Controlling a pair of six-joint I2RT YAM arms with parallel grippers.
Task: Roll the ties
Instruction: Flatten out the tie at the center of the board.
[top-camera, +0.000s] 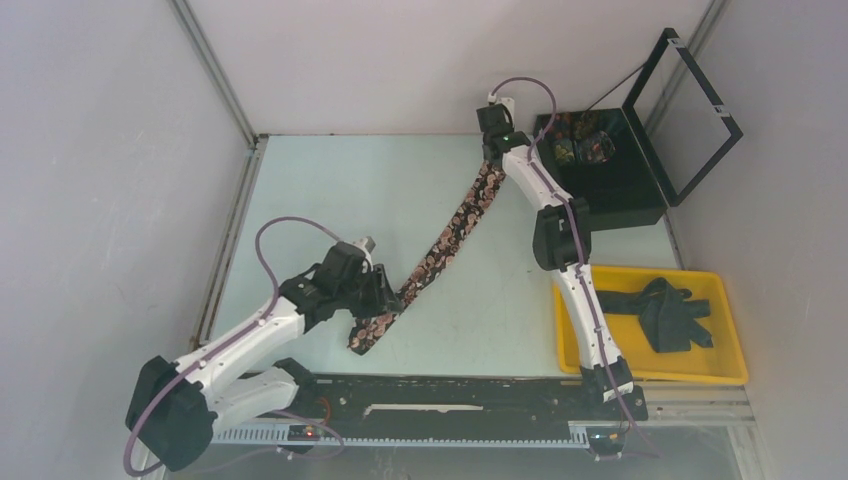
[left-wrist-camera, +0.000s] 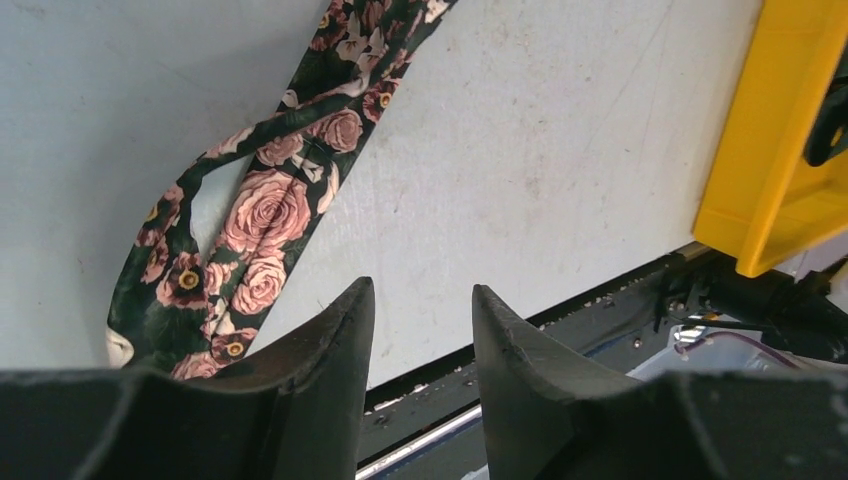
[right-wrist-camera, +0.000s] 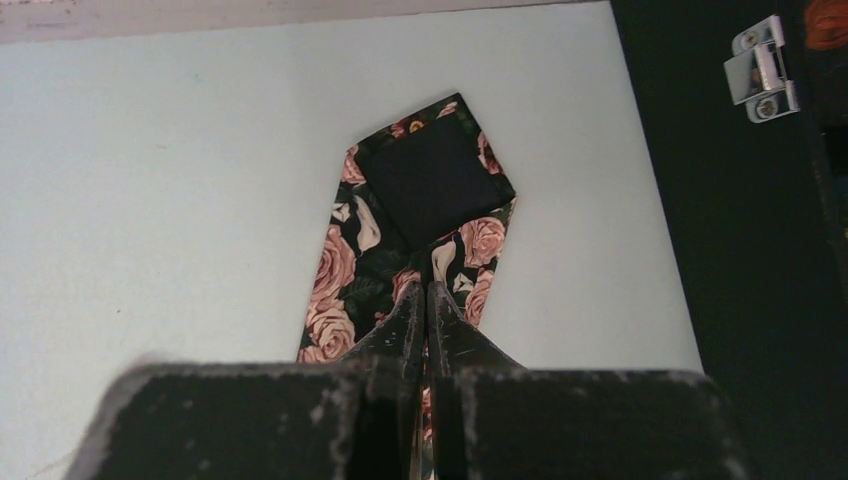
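Left gripper: fingers spread, beside looped end of rose tie. Right gripper: fingers pressed together, pinching tie near lined tip. Tie lies diagonally across table. Dark ties in tray

Robot test cell in a lab, white panel walls, pale table, yellow tray

Top external: high behind arm bases, looking down over whole desk. Wrist views: close, down past own jaws. All share rose-print tie.
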